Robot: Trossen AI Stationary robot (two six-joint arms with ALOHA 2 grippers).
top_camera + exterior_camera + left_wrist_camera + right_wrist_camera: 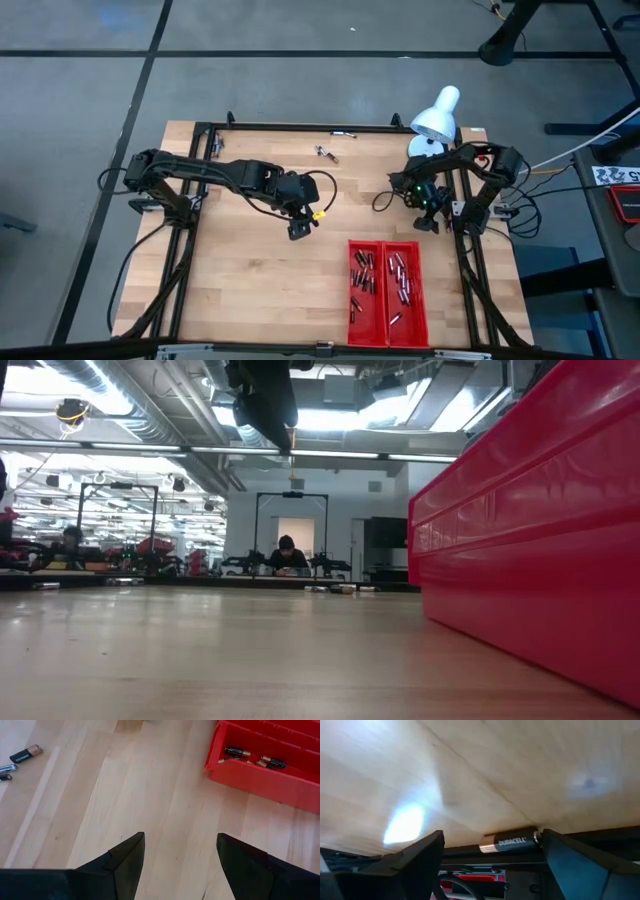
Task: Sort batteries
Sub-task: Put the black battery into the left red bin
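Several batteries (385, 275) lie in the two compartments of the red tray (387, 330) near the front edge. Loose batteries (326, 153) lie at the far middle of the table, and three of them (25, 754) show in the left wrist view. My left gripper (298, 228) (180, 855) hangs open above bare wood, left of the tray. My right gripper (428, 215) (490, 845) is open low at the table's right edge. One copper-and-black battery (511, 841) lies between its fingers, resting along the dark edge rail. My right gripper has one finger (570, 855) right beside the battery's metal end (536, 838); I cannot tell whether it touches. The battery lies flat on the table against the rail, across the gap between the fingers.
A white lamp (437, 115) stands at the far right corner, just behind my right arm. The black frame rail (470, 260) runs along the table's right edge. In the low view the tray wall (530, 540) fills the right side, and people sit in the room beyond.
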